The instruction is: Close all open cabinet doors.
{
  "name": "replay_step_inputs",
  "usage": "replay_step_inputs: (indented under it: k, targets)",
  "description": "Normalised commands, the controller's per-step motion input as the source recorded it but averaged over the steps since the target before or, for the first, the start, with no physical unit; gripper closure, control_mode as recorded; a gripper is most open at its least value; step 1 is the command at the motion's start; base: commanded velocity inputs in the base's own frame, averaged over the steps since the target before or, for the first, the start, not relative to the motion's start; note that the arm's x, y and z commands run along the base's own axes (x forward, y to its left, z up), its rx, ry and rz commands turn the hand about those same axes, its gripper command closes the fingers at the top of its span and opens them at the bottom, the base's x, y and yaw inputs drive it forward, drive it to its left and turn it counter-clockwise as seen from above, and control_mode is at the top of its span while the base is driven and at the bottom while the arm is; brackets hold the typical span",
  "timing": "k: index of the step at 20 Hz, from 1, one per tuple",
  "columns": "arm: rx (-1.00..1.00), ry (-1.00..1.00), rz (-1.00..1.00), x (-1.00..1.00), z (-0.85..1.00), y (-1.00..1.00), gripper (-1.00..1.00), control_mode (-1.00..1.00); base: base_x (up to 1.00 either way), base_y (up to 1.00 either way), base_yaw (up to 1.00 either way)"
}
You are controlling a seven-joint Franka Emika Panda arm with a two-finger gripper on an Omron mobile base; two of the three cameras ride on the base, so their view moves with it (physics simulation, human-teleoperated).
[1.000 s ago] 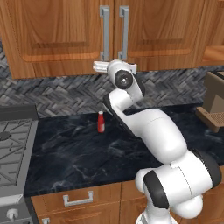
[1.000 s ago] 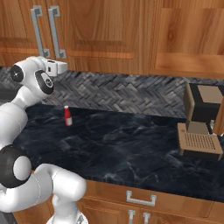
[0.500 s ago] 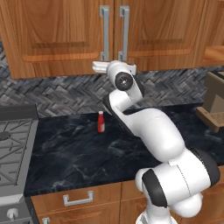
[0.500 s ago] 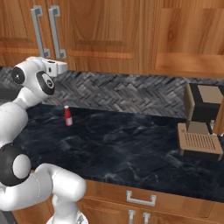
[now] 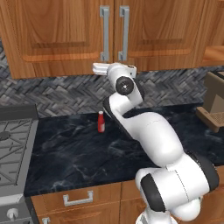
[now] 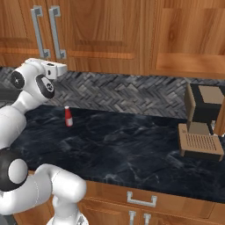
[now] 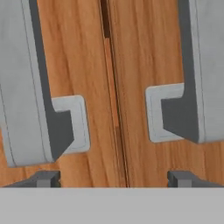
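Observation:
Two tall brown cabinet doors, the left door (image 5: 57, 30) and the right door (image 5: 166, 26), meet at a thin seam (image 7: 114, 87). Each carries a vertical grey bar handle (image 5: 104, 33) (image 5: 124, 33). Both doors look flush with each other in the base views. My gripper (image 7: 114, 178) is open and points straight at the seam, level with the handles' lower ends (image 7: 65, 127) (image 7: 175, 113). Its fingertips (image 7: 43, 178) stand wide apart with nothing between them. From the left base view the hand (image 5: 100, 68) sits just under the doors' bottom edge.
A small red bottle (image 5: 101, 121) stands on the dark marble counter (image 5: 87, 153) below the hand. A coffee machine (image 6: 202, 123) stands at the right, a stove (image 5: 13, 144) at the left. Another upper cabinet door (image 6: 189, 39) hangs to the right.

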Motion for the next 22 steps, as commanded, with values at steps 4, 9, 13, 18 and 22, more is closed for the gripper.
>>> replay_step_inputs:
  k: [4,9,13,18,22]
  targets:
    - [0.00,0.02,0.00,-0.39,0.18,0.00,-1.00,-1.00,0.00,0.00,0.00]
    - [0.00,0.05,0.00,-0.39,0.27,0.00,-1.00,-1.00,0.00,0.00,0.00]
    - [0.00,0.07,0.00,-0.42,0.23,0.00,-1.00,-1.00,0.00,0.00,0.00]
    - [0.00,0.11,0.00,-0.61,0.23,-0.10,-1.00,-1.00,0.00,0.00,0.00]
    - [0.00,0.10,0.01,-0.58,0.11,-0.28,-1.00,-1.00,0.00,0.00,0.00]
